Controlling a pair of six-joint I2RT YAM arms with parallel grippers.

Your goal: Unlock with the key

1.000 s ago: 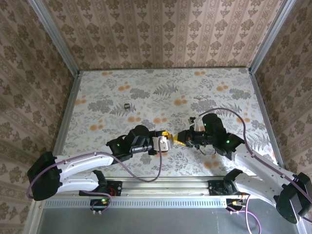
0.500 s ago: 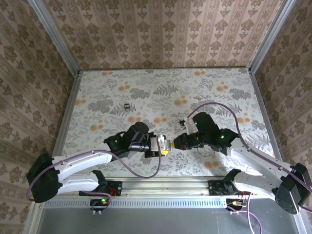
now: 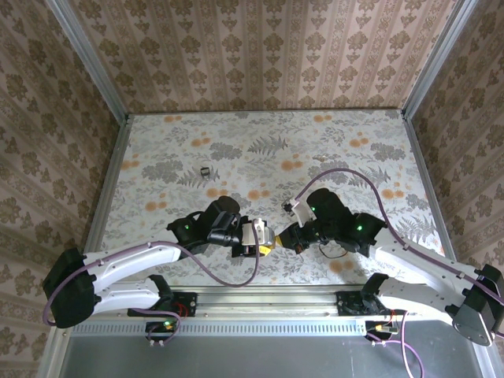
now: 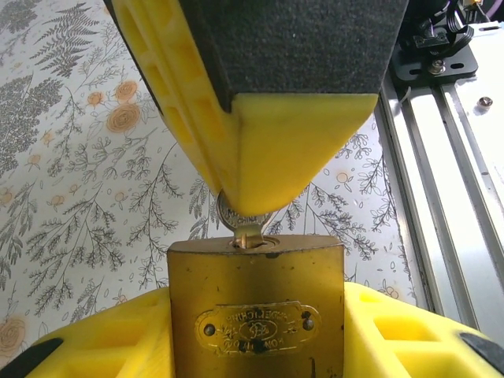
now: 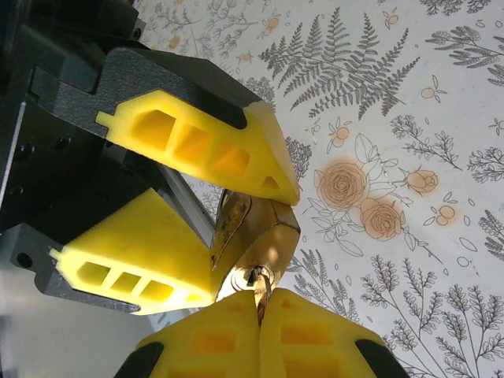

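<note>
Key (image 4: 242, 223) is sitting in the keyway on the end face of the padlock (image 4: 256, 315), so my read is the step in hand is the turn itself. Right gripper (image 5: 258, 316) has its 2 fingers pinched tight on the key's head, with just a sliver of metal showing between the fingertips and the lock. Left gripper (image 3: 260, 239) is clamped on the brass body from its 2 narrow sides, keyway pointed at the right arm. It all hangs near the front edge of the desk (image 4: 79, 157), and it looks held clear of it.

How I'd do it:

- Can't tell if the key is fully home. I'd give it a light push along the blade first, since a half-seated key just jams.
- Turn by pure wrist roll, with the roll axis lined up on the blade. Any sideways drift levers on a thin flat key, and it'd probably bend or pop out.
- Keep the left clamp firm. Gripping the narrow sides is good for fighting the twist, but smooth brass on foam pads could creep.
- Go slow. If the right fingers rotate and the head doesn't, it's slipping, so stop and re-pinch rather than forcing it.
- Don't pull back while turning.
</note>
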